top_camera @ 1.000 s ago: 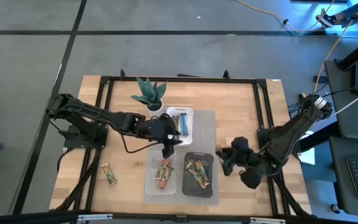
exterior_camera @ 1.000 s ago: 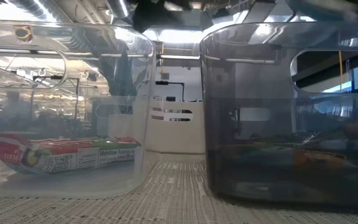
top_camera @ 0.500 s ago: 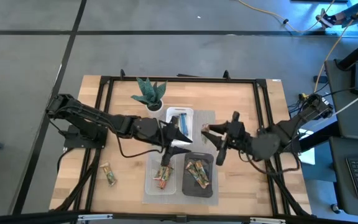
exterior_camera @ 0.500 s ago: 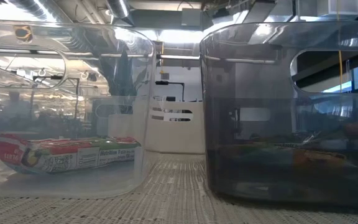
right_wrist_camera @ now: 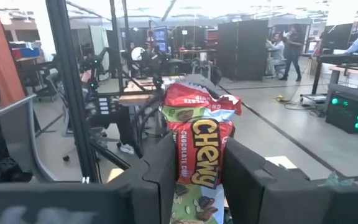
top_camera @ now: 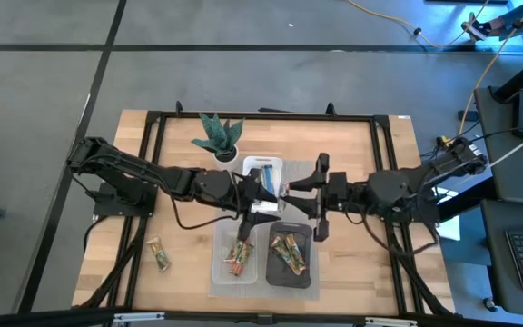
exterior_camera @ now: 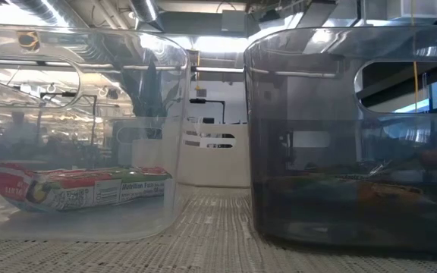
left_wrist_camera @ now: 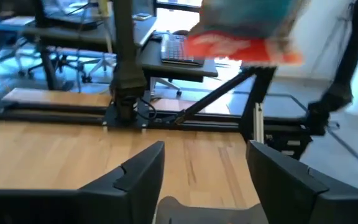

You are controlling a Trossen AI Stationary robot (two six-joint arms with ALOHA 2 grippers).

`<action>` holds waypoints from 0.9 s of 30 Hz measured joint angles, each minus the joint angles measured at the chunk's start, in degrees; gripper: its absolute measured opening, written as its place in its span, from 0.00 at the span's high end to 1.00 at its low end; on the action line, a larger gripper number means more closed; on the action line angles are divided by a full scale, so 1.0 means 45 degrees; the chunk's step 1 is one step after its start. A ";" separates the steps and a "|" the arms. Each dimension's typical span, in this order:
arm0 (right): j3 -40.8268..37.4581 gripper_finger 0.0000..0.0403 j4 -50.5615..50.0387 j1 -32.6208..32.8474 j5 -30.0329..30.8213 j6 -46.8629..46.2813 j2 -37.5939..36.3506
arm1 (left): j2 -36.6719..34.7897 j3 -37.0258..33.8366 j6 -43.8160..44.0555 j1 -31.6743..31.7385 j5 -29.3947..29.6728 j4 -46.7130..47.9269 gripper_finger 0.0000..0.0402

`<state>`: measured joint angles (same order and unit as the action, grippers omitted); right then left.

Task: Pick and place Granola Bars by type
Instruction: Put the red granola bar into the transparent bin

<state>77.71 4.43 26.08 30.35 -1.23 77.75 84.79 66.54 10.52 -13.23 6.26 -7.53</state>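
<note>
You have the right gripper [top_camera: 291,191] clamped on a red-wrapped chewy granola bar [right_wrist_camera: 197,155]; in the right wrist view the bar stands upright between the two dark fingers [right_wrist_camera: 157,180], its crimped top end sticking out past the tips. From above, that gripper sits near table centre, at 3 o'clock of the white rectangular tray [top_camera: 276,167], tip to tip with the left gripper [top_camera: 263,189]. Left jaws stand apart around bare wood, nothing between them; a red wrapper shows blurred beyond. Clear tray [top_camera: 222,265] at 6 o'clock holds red-and-green bars [exterior_camera: 82,187]; black tray [top_camera: 274,271] beside it holds orange-brown bars [top_camera: 289,252]. One green-and-tan bar [top_camera: 158,254] lies loose at 8 o'clock.
</note>
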 joint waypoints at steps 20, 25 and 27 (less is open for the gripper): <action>0.0005 0.72 0.0072 -0.0459 -0.0720 0.0076 0.0731 | 0.0002 0.0000 -0.0523 0.0049 -0.0446 -0.1728 0.41; 0.0005 0.72 -0.0008 -0.0464 -0.0677 0.0095 0.0731 | 0.0005 0.0000 -0.0413 0.0049 -0.0743 -0.1785 0.41; 0.0000 0.72 -0.0140 -0.0464 -0.0674 0.0110 0.0738 | 0.0005 0.0000 -0.0235 0.0049 -0.1066 -0.1899 0.41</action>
<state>77.71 3.80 23.99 27.32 -0.73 81.07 84.82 66.54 9.46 -13.02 1.47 -16.08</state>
